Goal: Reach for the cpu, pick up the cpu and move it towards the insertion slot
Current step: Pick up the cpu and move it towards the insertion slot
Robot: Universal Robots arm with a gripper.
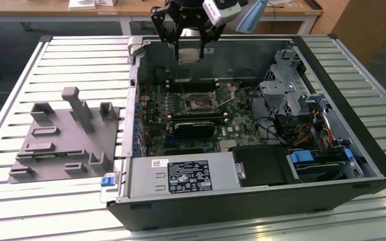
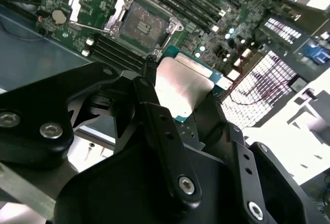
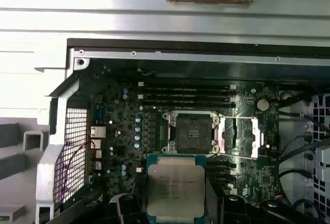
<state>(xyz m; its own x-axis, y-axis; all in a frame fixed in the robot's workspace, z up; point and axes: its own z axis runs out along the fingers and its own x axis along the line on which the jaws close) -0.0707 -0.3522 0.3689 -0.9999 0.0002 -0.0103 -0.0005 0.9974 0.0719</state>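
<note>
My gripper (image 1: 188, 54) hangs over the back wall of the open computer case (image 1: 374, 170), shut on the cpu (image 1: 188, 49), a flat square chip with a silvery top. In both wrist views the black fingers (image 2: 149, 95) clamp the cpu (image 2: 181, 82) by two opposite edges, and its printed metal lid (image 3: 175, 189) faces the camera. The insertion slot (image 1: 198, 102), a silvery frame around a dark centre, lies open on the green motherboard, below and ahead of the held chip. It appears in the wrist views as an open socket (image 3: 193, 130) (image 2: 142, 23), apart from the cpu.
A grey plastic fixture (image 1: 66, 135) with upright blocks sits on the slatted table at the exterior view's left. Inside the case are a long black card (image 1: 193, 126), a power supply (image 1: 179, 175), a metal drive cage (image 1: 287, 95) and loose cables (image 1: 313, 135).
</note>
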